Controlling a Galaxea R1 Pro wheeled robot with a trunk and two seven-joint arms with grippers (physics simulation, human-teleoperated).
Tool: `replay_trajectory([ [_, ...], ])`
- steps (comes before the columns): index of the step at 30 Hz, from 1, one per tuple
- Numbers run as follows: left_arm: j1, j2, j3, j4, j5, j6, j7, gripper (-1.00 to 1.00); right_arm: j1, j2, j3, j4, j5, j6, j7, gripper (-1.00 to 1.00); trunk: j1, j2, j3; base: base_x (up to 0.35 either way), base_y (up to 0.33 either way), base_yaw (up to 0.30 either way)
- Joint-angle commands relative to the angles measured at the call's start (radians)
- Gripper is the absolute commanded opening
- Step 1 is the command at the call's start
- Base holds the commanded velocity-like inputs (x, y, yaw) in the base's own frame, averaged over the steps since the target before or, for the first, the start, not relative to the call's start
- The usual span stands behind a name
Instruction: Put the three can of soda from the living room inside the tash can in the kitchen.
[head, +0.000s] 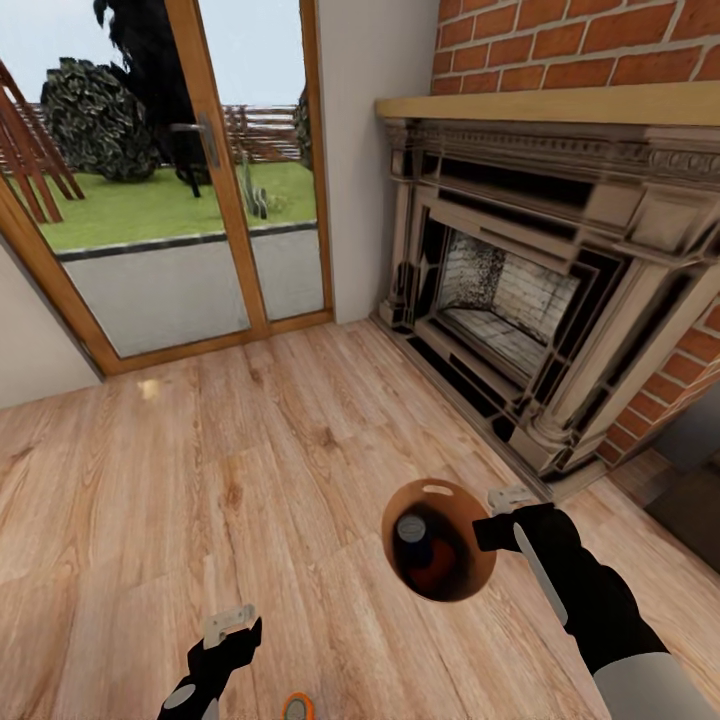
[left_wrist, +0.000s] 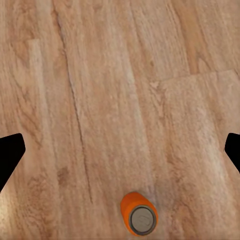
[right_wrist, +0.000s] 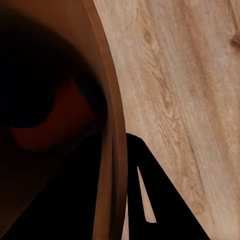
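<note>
Beside the brick fireplace (head: 560, 290), on the plank floor (head: 250, 470) of the living room, with a glazed garden door (head: 190, 180) ahead. Right claw (head: 497, 520) grips the rim of the trash can (head: 438, 540), carried off the floor with its brown mouth tipped toward the head camera. Inside it: one can with a grey top (head: 410, 528), something orange-red alongside, too dark to count for certain. Right wrist view confirms the bin wall (right_wrist: 107, 150) pinched at the claw, with a dull orange patch deep within. Judgement: the bin is held as a collecting basket so cans can be dropped in on the spot, rather than ferried one at a time. Left claw (head: 232, 628) hangs low, fingers spread wide and empty. An orange soda can (left_wrist: 139, 214) stands upright on the floor just short of it; its top also shows at the bottom edge of the head view (head: 297, 708). Wide spread suits a top-down approach on that can. Likely next: descend, centre, close. Risk: clipping the can and tipping it over.
</note>
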Motion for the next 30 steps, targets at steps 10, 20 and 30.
replay_trajectory([
  [10, 0.000, 0.000, 0.000, 0.001, 0.000, 0.000, 0.000, 1.00, 0.000, 0.000, 0.000, -0.001, -0.016, 0.000, 0.005, -1.00, 0.038, -0.070, -0.048, 0.000, 0.000, 0.000],
  [20, 0.000, 0.000, -0.009, 0.003, 0.000, 0.000, 0.000, 1.00, 0.000, 0.001, 0.001, -0.001, -0.016, 0.000, 0.005, -1.00, 0.077, -0.140, -0.095, 0.000, 0.000, 0.000],
  [30, 0.000, 0.000, -0.021, 0.003, 0.000, 0.000, 0.000, 1.00, -0.001, 0.002, 0.002, -0.001, -0.016, 0.000, 0.005, -1.00, 0.115, -0.210, -0.143, 0.000, 0.000, 0.000],
])
